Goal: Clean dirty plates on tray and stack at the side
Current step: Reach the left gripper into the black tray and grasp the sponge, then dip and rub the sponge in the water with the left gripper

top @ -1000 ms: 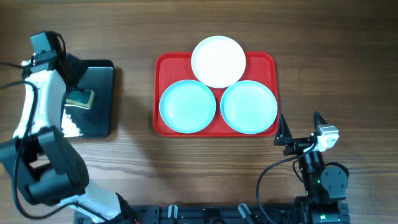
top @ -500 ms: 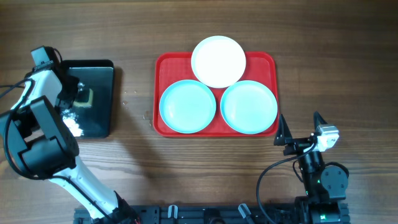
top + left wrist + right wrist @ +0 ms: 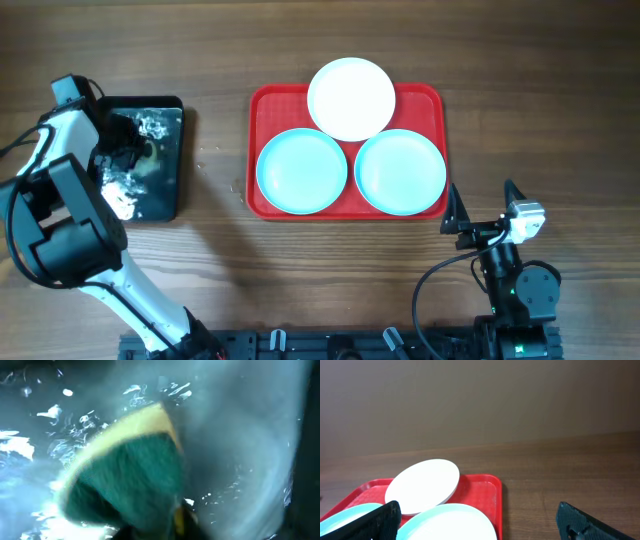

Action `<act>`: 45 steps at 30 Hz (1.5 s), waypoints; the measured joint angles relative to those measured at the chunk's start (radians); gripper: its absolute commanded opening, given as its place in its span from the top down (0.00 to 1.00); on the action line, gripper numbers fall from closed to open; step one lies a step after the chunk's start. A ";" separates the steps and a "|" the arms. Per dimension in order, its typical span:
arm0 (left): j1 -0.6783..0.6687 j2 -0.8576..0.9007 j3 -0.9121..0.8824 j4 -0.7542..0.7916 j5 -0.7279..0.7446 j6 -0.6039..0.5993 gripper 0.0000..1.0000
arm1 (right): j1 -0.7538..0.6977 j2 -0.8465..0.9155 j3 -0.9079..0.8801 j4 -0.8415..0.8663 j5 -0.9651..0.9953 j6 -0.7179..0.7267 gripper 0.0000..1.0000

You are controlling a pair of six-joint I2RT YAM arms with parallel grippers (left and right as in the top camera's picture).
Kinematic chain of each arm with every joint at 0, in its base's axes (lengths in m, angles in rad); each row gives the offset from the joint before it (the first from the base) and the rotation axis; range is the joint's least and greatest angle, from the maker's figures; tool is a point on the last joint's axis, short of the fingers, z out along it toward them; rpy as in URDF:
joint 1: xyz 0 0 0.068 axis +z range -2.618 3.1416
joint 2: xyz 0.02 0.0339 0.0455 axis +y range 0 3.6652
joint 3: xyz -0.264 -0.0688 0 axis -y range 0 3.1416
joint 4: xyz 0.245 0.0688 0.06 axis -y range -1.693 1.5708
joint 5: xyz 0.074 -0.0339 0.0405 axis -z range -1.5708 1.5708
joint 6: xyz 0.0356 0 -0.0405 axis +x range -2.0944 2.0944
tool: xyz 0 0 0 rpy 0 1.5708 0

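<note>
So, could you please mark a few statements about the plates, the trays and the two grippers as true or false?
1. All three round plastic plates lie on the red rectangular tray. True.
2. The white plate is nearest the robot. False: it is farthest; the two turquoise plates are nearer.
3. The right gripper grips a plate. False: it is open and empty.
4. The left gripper is over the glossy black tray, at a green-and-yellow sponge. True.
</note>
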 measured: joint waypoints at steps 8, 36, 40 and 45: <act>0.006 -0.014 0.011 -0.085 -0.003 0.011 0.26 | 0.000 0.000 0.000 0.000 0.000 0.000 0.00; -0.034 -0.010 0.013 -0.050 -0.085 -0.154 0.00 | 0.000 0.000 0.000 0.000 0.000 0.000 0.00; 0.024 -0.016 0.017 -0.086 -0.032 -0.151 0.18 | 0.000 0.000 0.000 0.000 0.000 0.000 0.00; -0.035 -0.010 0.005 -0.036 0.036 -0.163 0.32 | 0.000 0.000 0.000 0.000 0.000 0.000 0.00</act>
